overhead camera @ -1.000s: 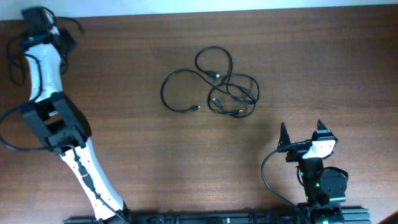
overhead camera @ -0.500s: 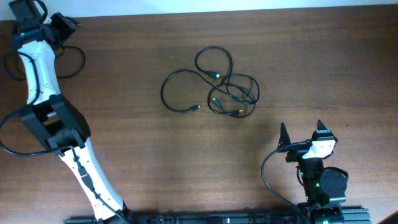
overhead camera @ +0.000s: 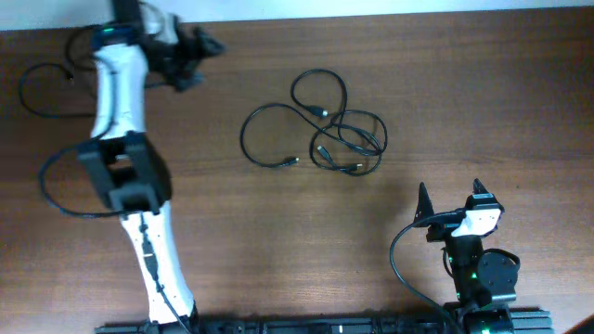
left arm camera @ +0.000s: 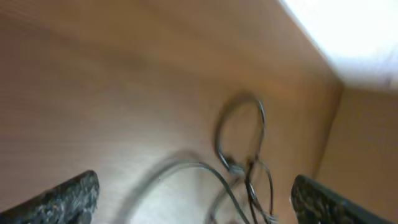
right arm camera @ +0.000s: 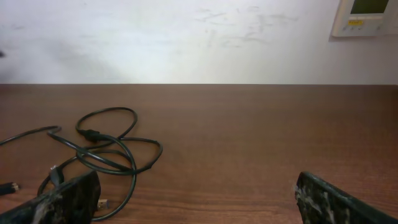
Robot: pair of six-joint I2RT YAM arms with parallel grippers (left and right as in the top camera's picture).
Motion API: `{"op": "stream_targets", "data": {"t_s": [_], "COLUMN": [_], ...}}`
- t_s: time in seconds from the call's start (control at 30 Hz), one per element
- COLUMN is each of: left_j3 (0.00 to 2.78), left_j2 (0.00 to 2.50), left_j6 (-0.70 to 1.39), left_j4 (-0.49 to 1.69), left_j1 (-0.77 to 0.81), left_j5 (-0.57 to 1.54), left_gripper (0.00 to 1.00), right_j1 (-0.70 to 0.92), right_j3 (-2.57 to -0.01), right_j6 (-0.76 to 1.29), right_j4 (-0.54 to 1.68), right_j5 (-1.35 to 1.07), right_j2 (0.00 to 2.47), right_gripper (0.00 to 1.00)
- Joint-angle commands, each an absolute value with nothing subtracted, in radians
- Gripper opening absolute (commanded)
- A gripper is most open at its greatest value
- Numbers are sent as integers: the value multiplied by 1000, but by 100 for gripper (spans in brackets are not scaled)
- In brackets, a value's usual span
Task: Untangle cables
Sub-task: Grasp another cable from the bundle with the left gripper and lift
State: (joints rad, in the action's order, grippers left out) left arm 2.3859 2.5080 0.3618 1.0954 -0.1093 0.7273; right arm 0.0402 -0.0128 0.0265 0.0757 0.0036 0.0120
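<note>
- Cables (overhead camera: pixel 316 130): lie on the desk (overhead camera: pixel 278 241) in the upper centre of the overhead frame, as thin black loops.
- Form an open arc at the left, a round loop above, and a tighter cluster of crossing loops at the right, with small plug ends near the middle.
- Left hand (overhead camera: pixel 190 56): sits at the upper left of the overhead frame near the desk's far edge, well apart from the cables, fingers spread wide.
- In the blurred left wrist view, shows the loops at lower centre; seems to hang above the desk.
- Right hand (overhead camera: pixel 452 199): rests at the lower right, apart from the cables, fingers likewise spread.
- In the right wrist view, shows the cables at lower left, a white wall (right arm camera: pixel 186 37) behind, and a wall panel (right arm camera: pixel 367 15) at upper right.
</note>
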Motion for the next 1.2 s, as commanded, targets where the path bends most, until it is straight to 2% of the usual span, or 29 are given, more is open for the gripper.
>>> {"op": "stream_targets", "data": {"t_s": [0.0,0.13,0.27,0.4,0.5,0.7,0.77,0.8,0.9,0.93,0.97,1.0,1.1,1.17], "left_j3": [2389,2389,2389,2389,2389,2389,2389,2389,2389,2389,2389,2389,2438,2513], "left_j2": [2474,2474,2474,2474,2476,2481,2481,2481,2481,2481,2481,2481,2463,2424], "left_j6": [376,514,585,618,619,666,666,667,666,666,666,666,642,585], "left_j4": [1203,1348,1462,1422,1399,1347,1348,1346,1347,1346,1344,1344,1348,1348], "left_j1": [79,228,287,352,411,493,498,497,496,496,496,496,491,484], "left_j5": [653,371,390,472,417,400,391,383,322,313,313,314,347,440], "left_gripper": [99,99,99,99,99,64,57,46,38,27,11,0,0,0], "right_j1": [44,44,44,44,44,44,44,44,44,44,44,44,44,44], "right_j3": [-6,-6,-6,-6,-6,-6,-6,-6,-6,-6,-6,-6,-6,-6], "right_j6": [30,30,30,30,30,30,30,30,30,30,30,30,30,30], "right_j4": [80,80,80,80,80,80,80,80,80,80,80,80,80,80], "right_j5": [12,12,12,12,12,12,12,12,12,12,12,12,12,12], "right_j2": [6,6,6,6,6,6,6,6,6,6,6,6,6,6], "right_gripper": [98,97,98,98,98,97,98,97,97,98,97,98,98,98]}}
